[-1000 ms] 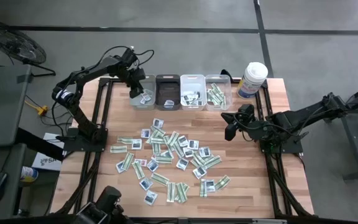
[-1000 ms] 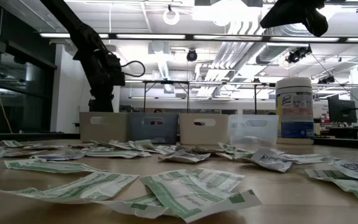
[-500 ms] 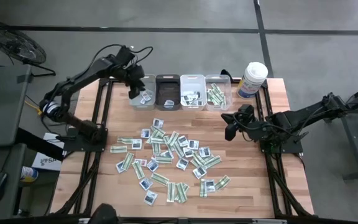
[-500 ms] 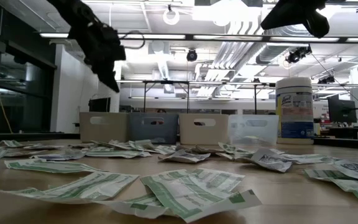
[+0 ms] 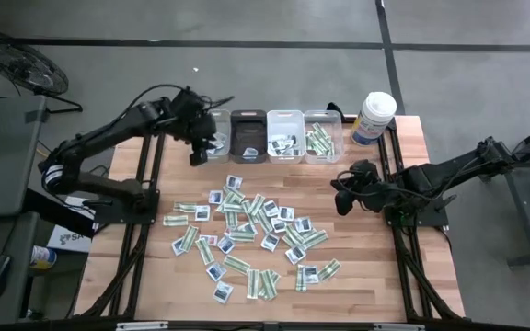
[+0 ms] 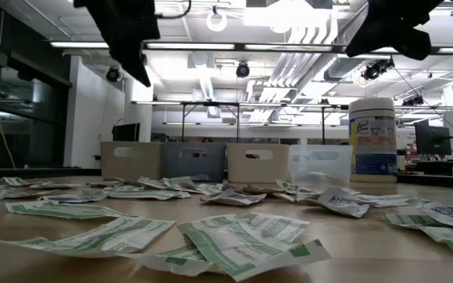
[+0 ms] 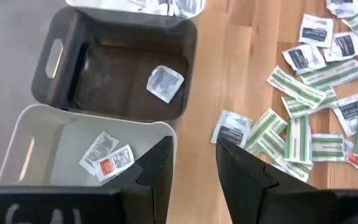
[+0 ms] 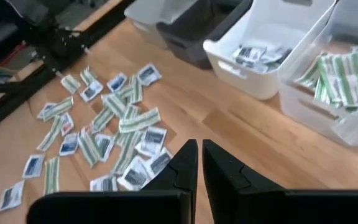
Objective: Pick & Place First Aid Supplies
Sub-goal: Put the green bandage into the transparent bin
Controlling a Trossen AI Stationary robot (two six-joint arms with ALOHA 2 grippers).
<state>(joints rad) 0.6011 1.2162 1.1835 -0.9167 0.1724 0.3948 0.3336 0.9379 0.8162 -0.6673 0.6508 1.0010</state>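
Note:
The first aid supplies lie scattered flat on the middle of the wooden table: narrow green-and-white strips and squarish white packets with dark marks. My left gripper hovers open and empty just in front of the leftmost bin; in the left wrist view its fingers frame bare wood beside that bin's near corner. My right gripper hangs shut and empty above the table to the right of the pile, and its fingers point toward the packets.
Four small bins stand in a row at the far edge: a whitish one, a dark one, a white one and a clear one, each with one or more packets inside. A tall white canister stands to their right.
My left gripper has risen from over the leftmost bin and swung toward the table's near edge, rolling a little as it went. It now hangs in front of the bin, with its fingers the same distance apart. My right gripper has tipped slightly downward in place.

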